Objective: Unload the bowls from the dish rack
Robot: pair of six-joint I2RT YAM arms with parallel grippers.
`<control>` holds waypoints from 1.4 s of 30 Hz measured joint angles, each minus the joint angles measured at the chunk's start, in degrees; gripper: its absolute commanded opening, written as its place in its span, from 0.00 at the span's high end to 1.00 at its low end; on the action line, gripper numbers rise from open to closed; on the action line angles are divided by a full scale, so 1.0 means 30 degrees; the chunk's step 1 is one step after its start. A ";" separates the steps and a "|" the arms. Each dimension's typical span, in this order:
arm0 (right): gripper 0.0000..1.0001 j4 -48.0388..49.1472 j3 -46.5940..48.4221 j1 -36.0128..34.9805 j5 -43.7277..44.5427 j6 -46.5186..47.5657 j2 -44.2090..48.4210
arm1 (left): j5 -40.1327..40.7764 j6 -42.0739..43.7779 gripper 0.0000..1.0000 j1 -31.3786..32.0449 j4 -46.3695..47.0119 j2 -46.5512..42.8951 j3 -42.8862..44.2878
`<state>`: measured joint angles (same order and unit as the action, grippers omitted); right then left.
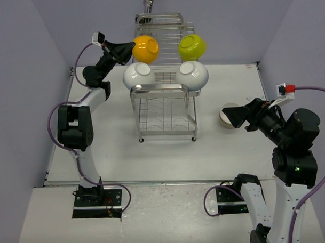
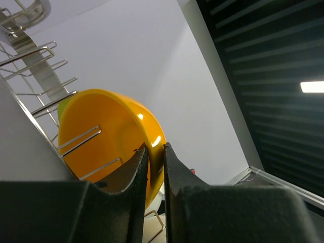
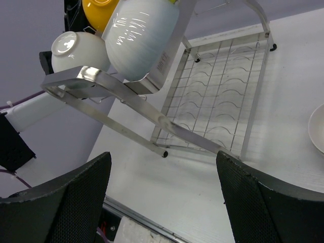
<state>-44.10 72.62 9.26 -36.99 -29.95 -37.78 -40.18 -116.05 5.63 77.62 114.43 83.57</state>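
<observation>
The chrome dish rack (image 1: 164, 108) stands mid-table. On its upper tier sit an orange-yellow bowl (image 1: 146, 49) and a lime green bowl (image 1: 192, 46), with two white bowls (image 1: 138, 76) (image 1: 193, 74) in front of them. My left gripper (image 1: 129, 48) is raised at the orange bowl's left side. In the left wrist view its fingers (image 2: 136, 167) pinch the rim of that orange bowl (image 2: 101, 136). My right gripper (image 1: 233, 117) hovers open right of the rack, above a white bowl (image 1: 223, 118) on the table. Nothing is between its jaws (image 3: 163, 157).
The rack's wire prongs (image 2: 76, 142) cross the orange bowl's inside. The rack's lower shelf (image 3: 223, 96) holds nothing. A white bowl's rim (image 3: 318, 129) shows at the right edge of the right wrist view. Purple walls enclose the table on three sides.
</observation>
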 measured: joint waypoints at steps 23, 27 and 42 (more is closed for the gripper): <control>0.15 0.0350 -0.0357 -0.0080 -0.0015 0.0007 0.0481 | 0.0386 0.0044 1.00 0.0401 -0.0204 0.0474 0.1530; 0.14 0.0532 -0.0430 -0.0087 -0.0015 0.0015 0.0648 | 0.0335 0.0095 1.00 0.0415 -0.0437 0.1158 0.3198; 0.14 0.0736 -0.0466 -0.0182 -0.0022 0.0058 0.0882 | -0.0503 0.0109 1.00 0.0408 -0.1049 0.3024 0.9952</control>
<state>-41.89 71.22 8.71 -37.06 -29.78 -35.14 -41.69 -115.72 6.85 74.48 123.50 113.43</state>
